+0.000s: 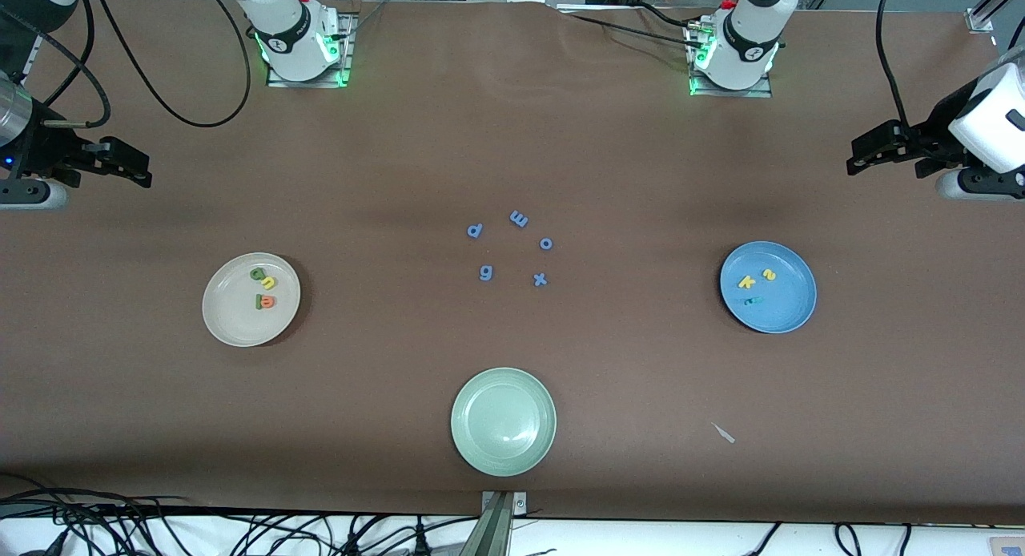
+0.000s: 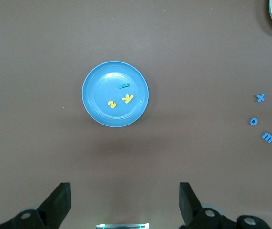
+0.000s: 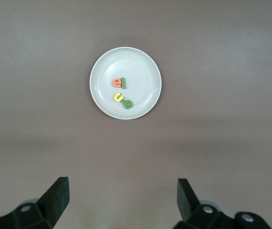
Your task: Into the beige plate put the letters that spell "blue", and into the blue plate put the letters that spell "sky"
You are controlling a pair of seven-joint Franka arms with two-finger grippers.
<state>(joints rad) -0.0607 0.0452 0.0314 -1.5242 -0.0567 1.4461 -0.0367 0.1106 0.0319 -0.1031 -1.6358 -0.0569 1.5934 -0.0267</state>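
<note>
Both tools hang open and empty at the two ends of the tabletop [image 1: 512, 139], the left tool [image 1: 885, 157] up over bare brown surface at the left arm's end, the right tool [image 1: 120, 162] likewise at the right arm's end, each arm waiting clear of its plate. Seen from each wrist, the fingers stand wide apart with the plate well off from them. Lying in the beige plate [image 1: 228, 316], toward the right arm's end, are the green b [image 1: 258, 274], the yellow u [image 1: 268, 283], the green l [image 1: 259, 302] and the orange e [image 1: 268, 302], the last two touching. Resting in the blue plate [image 1: 789, 308], toward the left arm's end, are the yellow s [image 1: 769, 275], the yellow k [image 1: 746, 282] and the teal y [image 1: 752, 300]. Between the two plates, five periwinkle letters [image 1: 512, 247] stay scattered in a loose ring, and the pale green plate [image 1: 503, 421] sits empty nearer the front camera. Judged from this layout the sorting looks complete: every wanted letter already lies in the plate nearest its own arm, so no reach seems called for
</note>
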